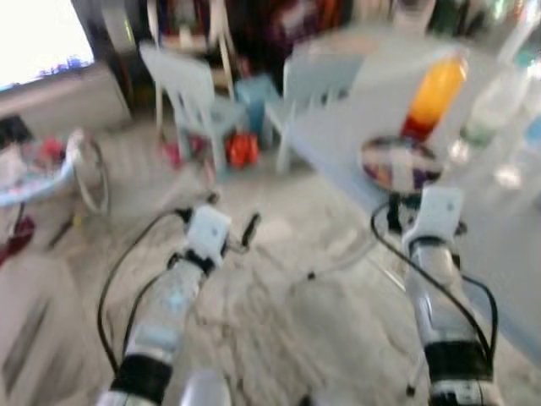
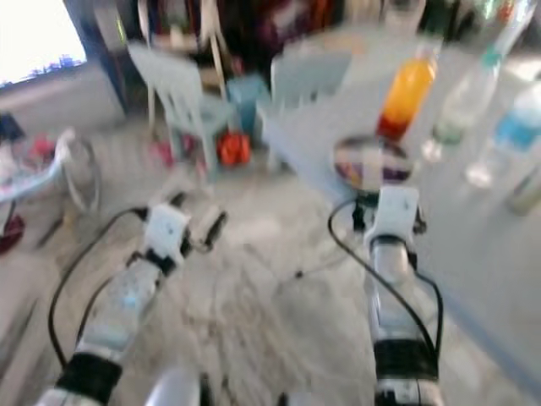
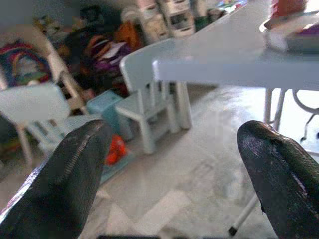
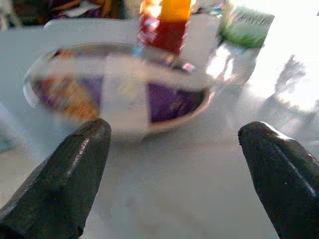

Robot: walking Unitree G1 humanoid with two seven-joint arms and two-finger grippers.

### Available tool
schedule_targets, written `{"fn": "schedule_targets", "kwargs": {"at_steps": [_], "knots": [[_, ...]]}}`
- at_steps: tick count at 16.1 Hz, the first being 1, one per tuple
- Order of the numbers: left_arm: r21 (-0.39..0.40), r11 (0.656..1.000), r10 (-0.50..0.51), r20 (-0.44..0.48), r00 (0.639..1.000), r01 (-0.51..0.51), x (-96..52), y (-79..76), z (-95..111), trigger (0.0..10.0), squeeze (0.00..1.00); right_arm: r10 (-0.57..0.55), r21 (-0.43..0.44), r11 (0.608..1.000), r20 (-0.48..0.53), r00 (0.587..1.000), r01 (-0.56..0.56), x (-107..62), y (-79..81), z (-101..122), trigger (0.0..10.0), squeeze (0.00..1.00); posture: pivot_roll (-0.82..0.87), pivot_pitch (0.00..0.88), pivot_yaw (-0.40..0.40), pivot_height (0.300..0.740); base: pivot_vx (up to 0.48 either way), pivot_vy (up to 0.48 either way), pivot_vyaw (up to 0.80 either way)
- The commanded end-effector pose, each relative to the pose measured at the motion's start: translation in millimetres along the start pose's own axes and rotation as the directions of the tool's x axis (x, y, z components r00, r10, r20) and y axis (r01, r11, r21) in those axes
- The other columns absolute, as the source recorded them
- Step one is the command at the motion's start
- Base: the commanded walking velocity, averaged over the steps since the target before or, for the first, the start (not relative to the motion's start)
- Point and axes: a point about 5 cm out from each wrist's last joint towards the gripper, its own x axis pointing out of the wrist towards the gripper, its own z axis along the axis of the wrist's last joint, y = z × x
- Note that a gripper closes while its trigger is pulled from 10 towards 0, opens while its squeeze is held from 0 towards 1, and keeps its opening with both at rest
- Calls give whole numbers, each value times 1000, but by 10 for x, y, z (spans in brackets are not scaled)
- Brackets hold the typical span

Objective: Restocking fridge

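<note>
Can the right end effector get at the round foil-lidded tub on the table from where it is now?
Probably yes. The right end effector is open and faces the tub with only bare table between them. The orange bottle stands behind the tub, out of the way. Blur hides the exact gap.

On the table (image 2: 473, 245), bottle (image 2: 406, 91) stands just behind bowl (image 2: 370, 161).
</note>
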Motion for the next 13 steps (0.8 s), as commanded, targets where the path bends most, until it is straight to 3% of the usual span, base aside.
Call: {"fn": "schedule_targets", "kwargs": {"at_steps": [1,5,7,9,13], "knots": [[18,1000,5,16,1000,-6,17,76,59,10000,0,20,2,1000,23,1000,-20,-19,63,52,10000,0,37,125,4,740,307,371,-800],[-1,1000,10,12,1000,-10,13,74,57,10000,0,63,-46,997,65,996,-60,-99,146,72,10000,0,35,124,4,740,133,416,-800],[26,1000,-1,24,1000,0,18,63,66,10000,0,64,-50,997,69,996,-61,-103,156,79,10000,0,34,121,0,740,141,416,-800],[34,999,-22,36,999,21,19,28,86,10000,0,69,-54,996,77,995,-65,-103,168,97,10000,0,34,119,-3,740,437,0,-800],[21,1000,-20,34,999,19,22,-8,86,10000,0,130,-56,991,117,985,-124,-81,226,162,10000,0,38,115,-7,740,319,0,0]]}}
